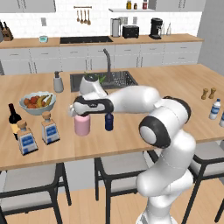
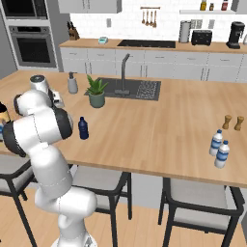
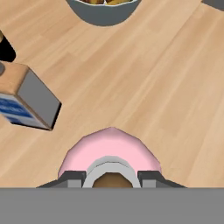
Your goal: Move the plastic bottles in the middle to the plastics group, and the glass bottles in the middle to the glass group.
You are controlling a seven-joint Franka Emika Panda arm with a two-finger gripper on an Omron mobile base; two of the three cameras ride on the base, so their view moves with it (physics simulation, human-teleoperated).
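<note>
Fingers [image 3: 111, 178] clamp pink bottle [image 3: 109, 151]; bowl [image 3: 104, 12] ahead.

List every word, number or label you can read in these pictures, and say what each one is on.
No text reads legibly.
Blue labels on the two square clear bottles with tan stoppers: blurred.
Yellow label on the dark wine bottle: too small.
Blue labels on the two small whitish plastic bottles: too small.

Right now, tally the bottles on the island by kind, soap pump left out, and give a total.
Dark wine bottle: 1
Square clear bottles: 2
Pink bottle: 1
Navy bottle: 1
Blue-capped white bottles: 2
Total: 7
</note>
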